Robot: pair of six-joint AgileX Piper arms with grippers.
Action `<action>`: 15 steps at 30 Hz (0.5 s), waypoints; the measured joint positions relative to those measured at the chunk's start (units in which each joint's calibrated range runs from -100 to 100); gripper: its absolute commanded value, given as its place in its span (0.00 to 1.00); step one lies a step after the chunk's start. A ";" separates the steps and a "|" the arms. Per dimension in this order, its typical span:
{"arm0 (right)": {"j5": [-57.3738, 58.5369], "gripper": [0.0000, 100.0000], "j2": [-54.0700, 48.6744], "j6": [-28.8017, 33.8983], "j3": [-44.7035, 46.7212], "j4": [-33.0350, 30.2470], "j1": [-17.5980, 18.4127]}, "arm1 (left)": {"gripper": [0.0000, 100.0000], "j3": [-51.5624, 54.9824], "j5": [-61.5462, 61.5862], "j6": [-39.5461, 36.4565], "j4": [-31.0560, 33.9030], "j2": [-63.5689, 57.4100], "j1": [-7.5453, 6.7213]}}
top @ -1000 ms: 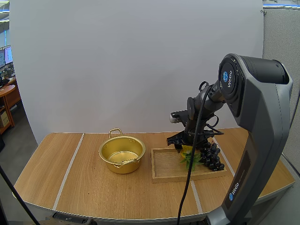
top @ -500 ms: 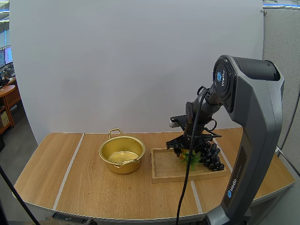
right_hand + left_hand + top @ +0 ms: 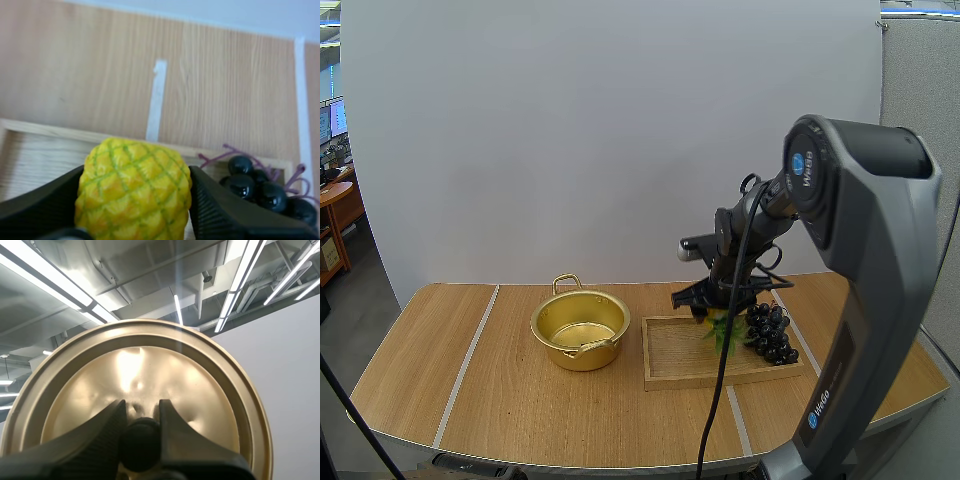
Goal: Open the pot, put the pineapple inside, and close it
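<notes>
on the table (image 3: pixel 510 390), the open gold pot (image 3: pixel 580 328) stands at nine o'clock from the wooden tray (image 3: pixel 675 362), just beside it. the right gripper (image 3: pixel 706 303) hangs over the tray's twelve o'clock edge. its two black fingers are clamped on the yellow body of the pineapple (image 3: pixel 133 182), one on each side. in the high view the green leaves hang toward six o'clock. whether the fruit touches the wood cannot be told. a bunch of dark grapes (image 3: pixel 769 334) lies in the tray at three o'clock from the pineapple, close beside it. the left gripper (image 3: pixel 140 429) pinches the black knob (image 3: pixel 140 446) of the gold lid (image 3: pixel 200 390), and the lid's round top spreads wide behind the fingers.
</notes>
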 measured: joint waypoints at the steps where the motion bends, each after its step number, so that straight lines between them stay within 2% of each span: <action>1: 0.00 0.00 -0.30 0.00 0.00 0.00 0.00 | 0.00 0.00 0.00 0.00 0.00 0.00 0.00; 8: 0.18 0.00 -3.47 0.00 0.00 0.00 0.72 | 0.00 0.00 0.00 0.00 0.00 0.00 0.00; 9: 0.89 0.00 -11.36 0.00 -0.38 0.00 4.21 | 0.00 0.00 0.00 0.00 0.00 0.00 0.00; 10: 5.25 0.00 -13.98 0.00 -2.99 -0.36 7.54 | 0.00 0.00 0.00 0.00 0.00 0.00 0.00; 15: 7.69 0.00 -15.77 0.00 -7.73 -0.29 13.52 | 0.00 0.00 0.00 0.00 0.00 0.00 0.00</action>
